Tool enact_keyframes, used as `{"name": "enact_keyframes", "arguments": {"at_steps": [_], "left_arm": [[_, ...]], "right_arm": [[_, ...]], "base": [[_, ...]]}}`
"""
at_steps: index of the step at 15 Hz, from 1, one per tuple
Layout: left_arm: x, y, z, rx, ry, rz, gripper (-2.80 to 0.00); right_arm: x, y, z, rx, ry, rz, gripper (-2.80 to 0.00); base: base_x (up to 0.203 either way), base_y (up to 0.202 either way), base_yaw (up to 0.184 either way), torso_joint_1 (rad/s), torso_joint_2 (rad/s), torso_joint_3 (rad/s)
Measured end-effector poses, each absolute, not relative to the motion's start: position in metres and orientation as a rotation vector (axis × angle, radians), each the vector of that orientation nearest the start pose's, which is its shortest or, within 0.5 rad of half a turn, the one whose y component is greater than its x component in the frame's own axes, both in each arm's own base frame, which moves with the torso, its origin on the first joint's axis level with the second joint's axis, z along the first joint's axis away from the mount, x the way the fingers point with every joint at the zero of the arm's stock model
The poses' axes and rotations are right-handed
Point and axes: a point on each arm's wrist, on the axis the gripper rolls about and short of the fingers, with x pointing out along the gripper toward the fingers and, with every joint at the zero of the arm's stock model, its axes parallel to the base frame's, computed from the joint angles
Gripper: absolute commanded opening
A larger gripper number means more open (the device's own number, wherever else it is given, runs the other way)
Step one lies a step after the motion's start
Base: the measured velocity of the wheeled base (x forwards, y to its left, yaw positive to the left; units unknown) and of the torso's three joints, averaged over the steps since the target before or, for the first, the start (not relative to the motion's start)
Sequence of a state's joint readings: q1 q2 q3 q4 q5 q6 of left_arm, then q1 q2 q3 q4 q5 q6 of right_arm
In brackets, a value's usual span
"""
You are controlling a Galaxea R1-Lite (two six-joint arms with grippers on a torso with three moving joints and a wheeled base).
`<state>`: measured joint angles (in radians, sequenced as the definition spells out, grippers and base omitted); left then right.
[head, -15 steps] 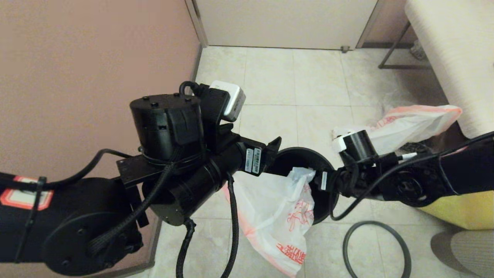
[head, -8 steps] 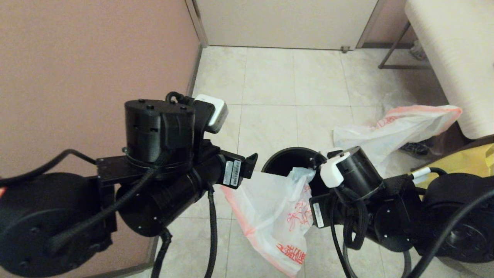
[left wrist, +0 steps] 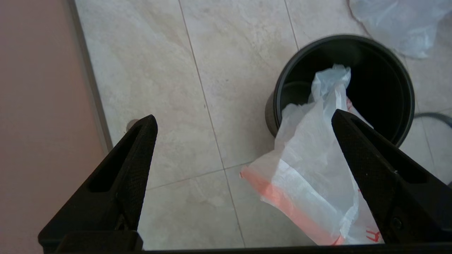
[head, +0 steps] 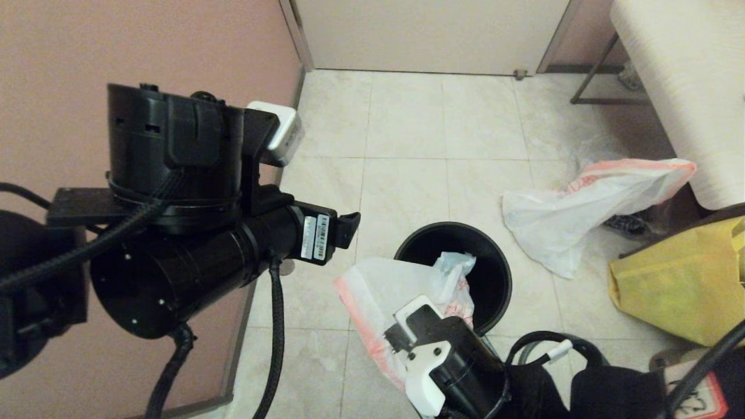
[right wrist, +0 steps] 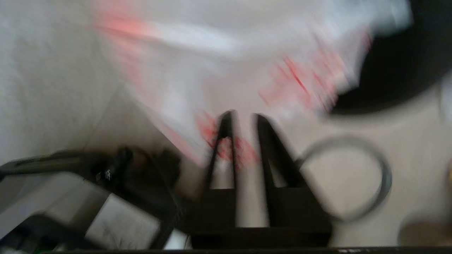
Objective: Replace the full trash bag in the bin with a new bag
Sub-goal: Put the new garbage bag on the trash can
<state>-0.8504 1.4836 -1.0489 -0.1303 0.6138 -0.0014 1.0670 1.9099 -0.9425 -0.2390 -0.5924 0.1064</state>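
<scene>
The small dark bin [head: 502,269] stands on the tiled floor. The new bag [head: 396,285], limp and white with an orange-pink band, hangs over its near left rim, one corner inside and the rest on the floor. My left gripper [left wrist: 243,118] hovers wide open above the floor left of the bin [left wrist: 409,95], holding nothing. My right gripper [right wrist: 243,115] is low and near me, in front of the new bag [right wrist: 212,63], fingers a narrow gap apart with the bag's red-printed plastic showing between. The full trash bag [head: 582,203] lies on the floor right of the bin.
A pink wall [head: 116,52] closes off the left. A yellow fabric bag [head: 681,279] sits at the right, below a white upholstered seat [head: 687,75]. The grey rim ring [right wrist: 348,180] lies on the floor near the bin. Open tiles stretch beyond the bin.
My right arm has pulled back from the bin mouth toward me and let go of the new bag's top corner. The left arm rose and drew back leftward. The bag stayed draped.
</scene>
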Motion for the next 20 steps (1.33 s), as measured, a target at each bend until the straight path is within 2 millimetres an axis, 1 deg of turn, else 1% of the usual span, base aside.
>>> {"name": "enact_keyframes", "arguments": {"at_steps": [2,3,5,9,14,15,17,20], "left_arm": [[0.179,-0.184,0.268,0.196,0.216,-0.229,0.0],[0.178,-0.183,0.271,0.189,0.207,-0.218,0.0],[0.177,-0.181,0.275,0.182,0.196,-0.206,0.0],[0.177,-0.181,0.275,0.181,0.196,-0.207,0.0],[0.178,-0.179,0.277,0.175,0.191,-0.2,0.0],[0.178,-0.179,0.277,0.173,0.189,-0.196,0.0],[0.178,-0.178,0.278,0.171,0.187,-0.197,0.0],[0.178,-0.178,0.278,0.171,0.186,-0.195,0.0]], "right_arm": [[0.168,0.304,0.106,-0.491,0.447,0.482,0.0],[0.168,0.309,0.102,-0.497,0.436,0.491,0.0],[0.168,0.315,0.098,-0.5,0.409,0.505,0.0],[0.169,0.319,0.096,-0.533,0.325,0.53,0.0],[0.179,0.334,0.082,-0.567,0.215,0.527,0.0],[0.183,0.335,0.079,-0.57,0.209,0.519,-2.8],[0.193,0.331,0.075,-0.577,0.219,0.486,-2.8],[0.203,0.324,0.079,-0.567,0.22,0.443,-2.8]], "base": [[0.0,0.0,0.0,0.0,0.0,0.0],[0.0,0.0,0.0,0.0,0.0,0.0],[0.0,0.0,0.0,0.0,0.0,0.0],[0.0,0.0,0.0,0.0,0.0,0.0],[0.0,0.0,0.0,0.0,0.0,0.0],[0.0,0.0,0.0,0.0,0.0,0.0],[0.0,0.0,0.0,0.0,0.0,0.0],[0.0,0.0,0.0,0.0,0.0,0.0]]}}
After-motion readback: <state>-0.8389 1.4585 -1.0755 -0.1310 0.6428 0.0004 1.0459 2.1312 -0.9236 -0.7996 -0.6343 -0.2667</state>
